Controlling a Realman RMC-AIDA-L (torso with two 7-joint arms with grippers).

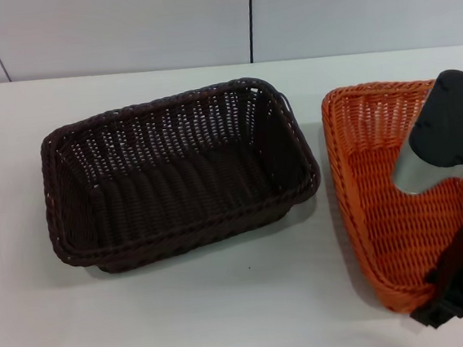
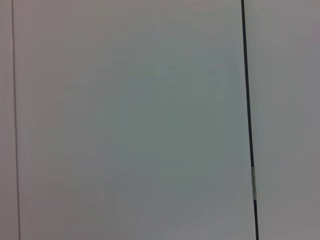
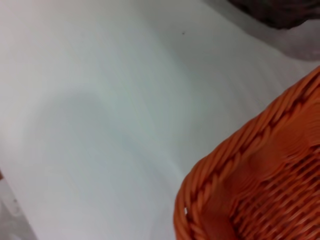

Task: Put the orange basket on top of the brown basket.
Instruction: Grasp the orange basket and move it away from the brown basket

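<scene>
White flat table (image 1: 228, 305) is taking up most of the head view, pale wall panels (image 1: 119, 28) running behind it. Dark chocolate-brown rectangular woven wicker basket (image 1: 178, 174) is sitting left of centre on the table, open side up, nothing inside. Bright orange rectangular woven wicker basket (image 1: 390, 199) is lying to its right, just beside it and apart, not on top of it, partly cut off at the frame edge. Right arm, black and silver, is reaching over the orange basket, with the right gripper (image 1: 449, 290) down at the near rim; fingers are partly open and closing; any hold on the rim cannot be told.

Right wrist view is showing only a close braided corner of the orange basket (image 3: 260, 180), bare table (image 3: 100, 125) and a sliver of the brown basket (image 3: 280, 12); no fingers in it.

Left wrist view is showing only wall panels (image 2: 130, 120) with a dark seam (image 2: 248, 120); left gripper is showing in no view.
</scene>
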